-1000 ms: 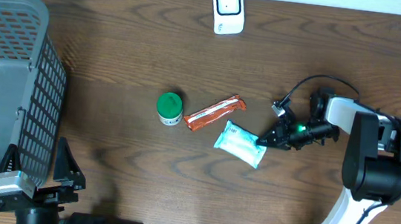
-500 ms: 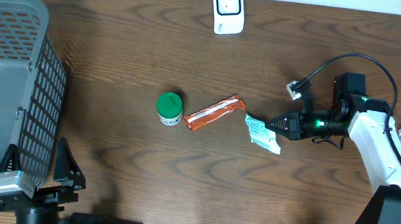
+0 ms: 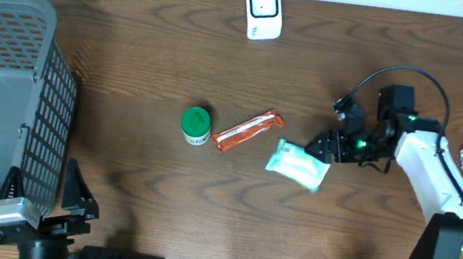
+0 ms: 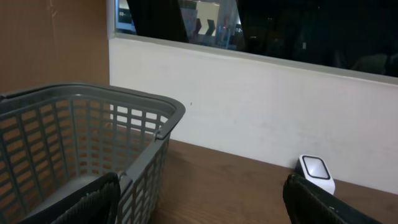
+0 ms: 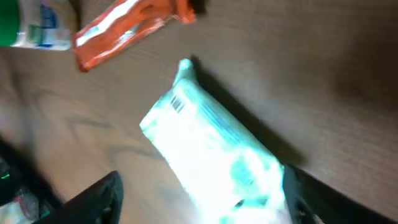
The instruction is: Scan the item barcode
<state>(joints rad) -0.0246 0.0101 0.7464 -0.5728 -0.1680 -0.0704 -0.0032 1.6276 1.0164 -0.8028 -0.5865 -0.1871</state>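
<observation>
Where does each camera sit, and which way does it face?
Overhead: above the table, facing down; left arm, right arm show.
Left wrist: on the left arm, facing level past the basket to the wall; fingers show.
Right wrist: on the right arm, facing down at the pale packet; fingers show.
Shared: overhead and right wrist both see the packet.

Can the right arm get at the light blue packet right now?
Probably yes. The right gripper is open right at the end of the packet, and nothing lies over it.

Teal pkt (image 3: 297, 165) on table (image 3: 134, 68), R pincer (image 3: 321, 148) just beside rt end.
</observation>
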